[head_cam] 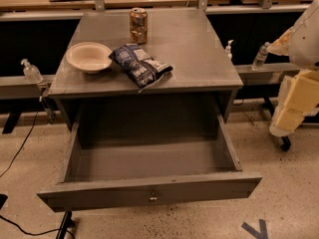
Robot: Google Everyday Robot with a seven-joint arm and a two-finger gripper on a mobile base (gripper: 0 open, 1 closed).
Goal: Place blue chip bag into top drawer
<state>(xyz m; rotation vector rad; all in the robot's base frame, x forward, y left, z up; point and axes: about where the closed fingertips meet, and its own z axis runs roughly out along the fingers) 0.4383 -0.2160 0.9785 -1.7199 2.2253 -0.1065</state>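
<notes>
- The blue chip bag (141,65) lies flat on the grey cabinet top (199,49), close to its front edge and angled diagonally.
- A pale bowl (89,57) sits just beside the bag on its left, and an orange-brown can (138,26) stands upright behind it.
- The top drawer (149,190) is pulled fully out below.
- The gripper (289,118), apparently the pale yellowish part at the right edge, hangs beside the cabinet, well apart from the bag. I cannot tell whether it is released or clenched.

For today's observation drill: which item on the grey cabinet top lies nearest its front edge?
The crinkled navy-blue foil chip bag; the cream bowl and orange-brown can sit further back. The robot's hand is far right.
</notes>
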